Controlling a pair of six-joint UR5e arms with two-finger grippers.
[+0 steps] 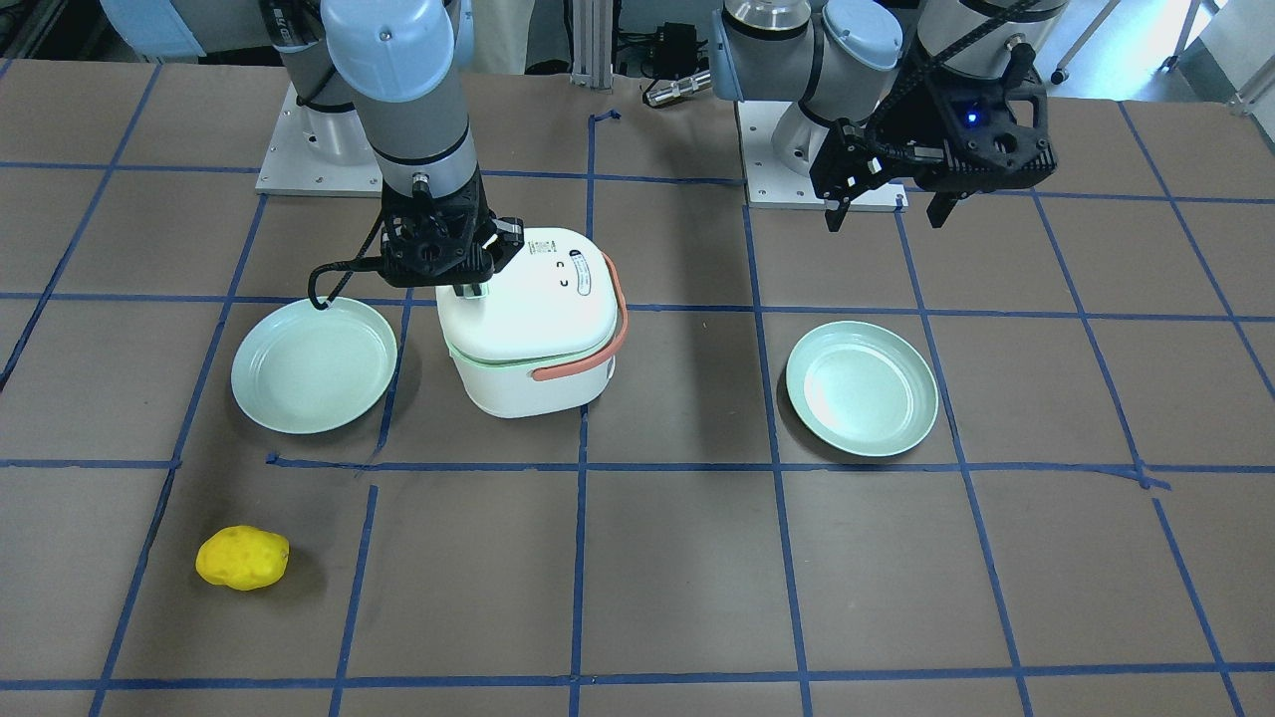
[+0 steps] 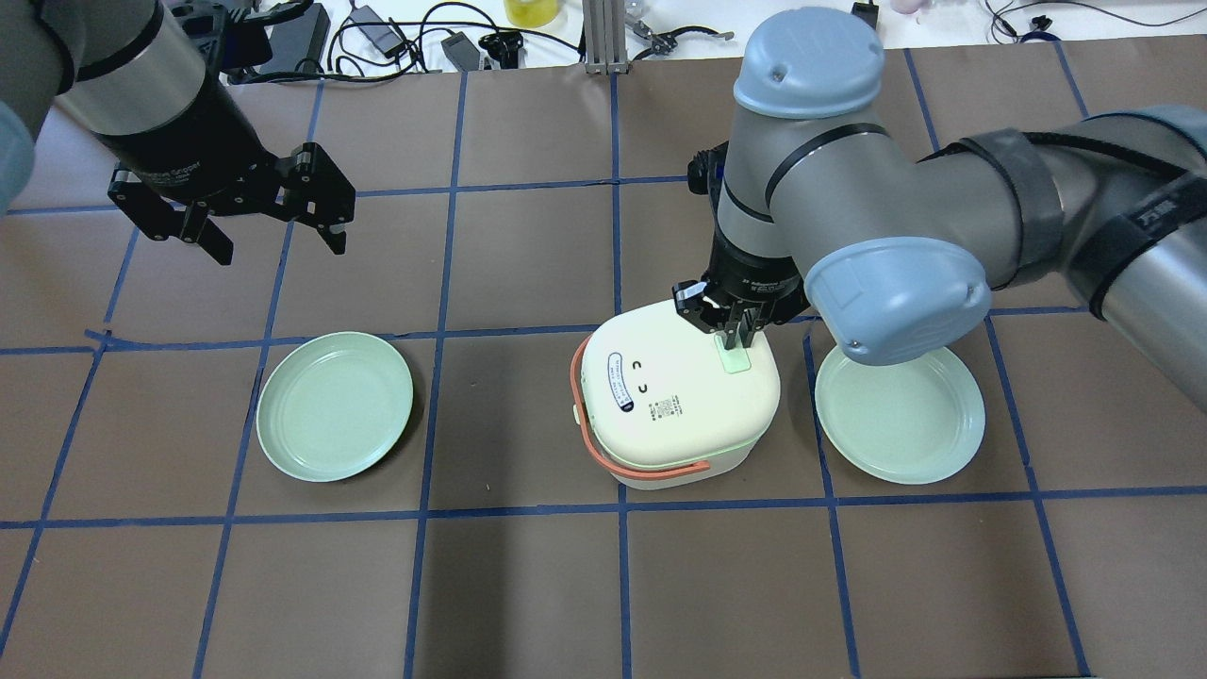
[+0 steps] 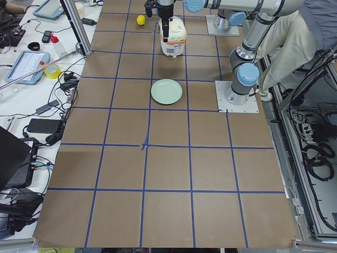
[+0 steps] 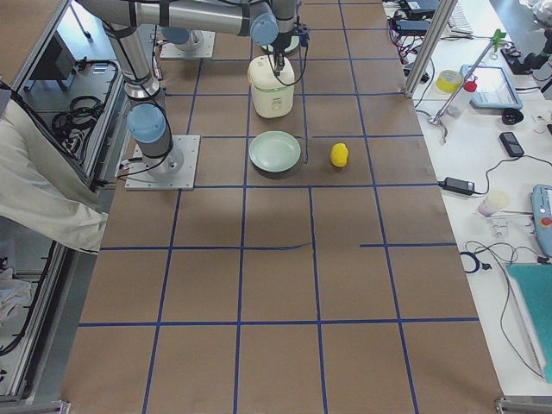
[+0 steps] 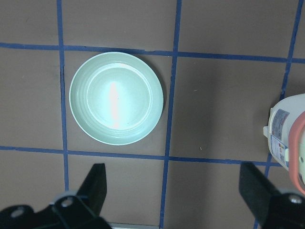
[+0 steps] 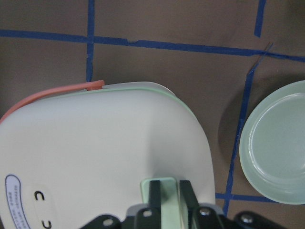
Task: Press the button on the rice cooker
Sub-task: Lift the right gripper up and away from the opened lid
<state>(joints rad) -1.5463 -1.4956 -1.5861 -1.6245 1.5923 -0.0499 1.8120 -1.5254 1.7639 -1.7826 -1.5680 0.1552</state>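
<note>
We are seeing the right gripper [image 2: 735, 332], jaws nearly clenched, touching the green button [image 2: 734, 360] of the rice cooker [image 2: 669, 405]. The left gripper [image 2: 278, 240] is holding its jaws released wide.

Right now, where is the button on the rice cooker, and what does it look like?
Find the white rice cooker with the orange handle, standing between two green plates. On its top sits the button: a small pale green rectangle, the top's only green patch, right under the fingers of the right gripper.
</note>
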